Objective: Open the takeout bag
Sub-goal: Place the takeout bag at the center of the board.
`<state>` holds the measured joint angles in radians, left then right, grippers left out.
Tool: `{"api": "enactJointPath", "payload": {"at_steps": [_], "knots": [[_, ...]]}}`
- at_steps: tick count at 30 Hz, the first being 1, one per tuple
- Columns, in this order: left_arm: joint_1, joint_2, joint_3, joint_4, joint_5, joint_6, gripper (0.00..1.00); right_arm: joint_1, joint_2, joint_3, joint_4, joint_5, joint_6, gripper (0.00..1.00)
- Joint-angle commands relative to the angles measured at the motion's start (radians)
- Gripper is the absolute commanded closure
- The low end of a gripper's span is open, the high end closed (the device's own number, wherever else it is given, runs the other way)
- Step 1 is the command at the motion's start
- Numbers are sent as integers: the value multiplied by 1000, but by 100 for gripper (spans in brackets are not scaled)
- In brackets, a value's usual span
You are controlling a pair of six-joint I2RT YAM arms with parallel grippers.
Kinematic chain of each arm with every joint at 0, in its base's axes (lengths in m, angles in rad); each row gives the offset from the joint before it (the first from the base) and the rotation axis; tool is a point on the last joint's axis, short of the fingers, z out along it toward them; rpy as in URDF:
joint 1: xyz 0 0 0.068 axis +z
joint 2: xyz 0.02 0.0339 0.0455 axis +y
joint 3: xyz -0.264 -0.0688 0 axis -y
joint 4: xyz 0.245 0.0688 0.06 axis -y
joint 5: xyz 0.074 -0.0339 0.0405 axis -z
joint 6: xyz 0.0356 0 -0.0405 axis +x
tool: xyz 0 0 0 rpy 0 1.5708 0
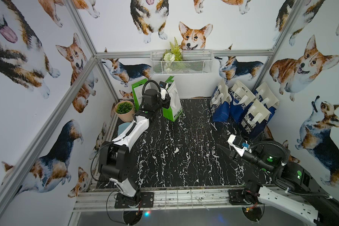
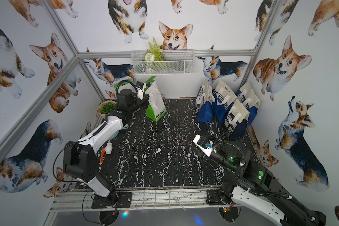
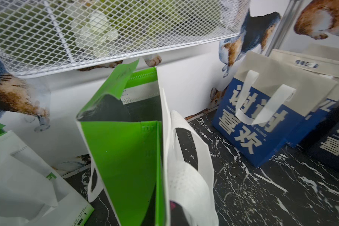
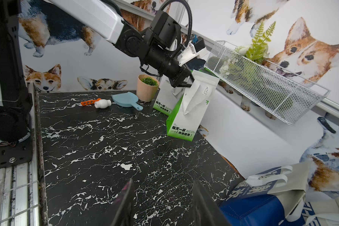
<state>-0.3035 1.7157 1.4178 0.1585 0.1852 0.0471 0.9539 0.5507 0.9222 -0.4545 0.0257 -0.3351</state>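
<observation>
My left claw (image 4: pixel 185 85) clamped tight on the top edge of the green-and-white takeout bag (image 1: pixel 174 106) | bag stands at the back of the desk (image 1: pixel 174 156) — mouth gaping | my right claw (image 4: pixel 164 205) half open, holding nothing — I hang it above the desk near the blue bags (image 1: pixel 241 105)

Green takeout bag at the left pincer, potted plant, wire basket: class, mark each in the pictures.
green takeout bag (image 4: pixel 196 115): right wrist view, on its white front panel.
potted plant (image 4: pixel 145 92): right wrist view, on the pot's wall.
wire basket (image 1: pixel 196 64): in a top view, on its front mesh wall.
</observation>
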Motion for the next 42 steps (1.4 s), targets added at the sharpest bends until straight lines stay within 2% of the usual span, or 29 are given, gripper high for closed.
{"api": "enactJointPath", "payload": {"at_steps": [1,6,16,26,30,31,33,35,38,40,42], "knots": [[11,69,68,133,-55,31,100,7,4,6,24,-3,21,51],[31,182,158,130,-112,80,100,17,5,4,22,2,19,51],[69,344,363,57,-127,194,100,21,34,-3,16,8,20,51],[114,362,323,58,-193,235,100,21,47,-4,16,9,20,51],[125,344,278,76,-173,227,100,22,53,-2,14,10,19,51],[124,335,264,83,-151,223,96,22,53,-2,14,12,19,51],[124,318,249,83,-96,219,71,22,53,-3,16,12,22,51],[124,300,236,79,-44,204,55,22,51,-4,17,12,23,50],[124,262,203,77,9,175,41,22,46,-4,19,17,24,50],[123,231,183,52,15,132,33,21,45,-3,22,22,29,41],[124,190,157,5,12,65,30,21,39,-7,34,25,34,38]]}}
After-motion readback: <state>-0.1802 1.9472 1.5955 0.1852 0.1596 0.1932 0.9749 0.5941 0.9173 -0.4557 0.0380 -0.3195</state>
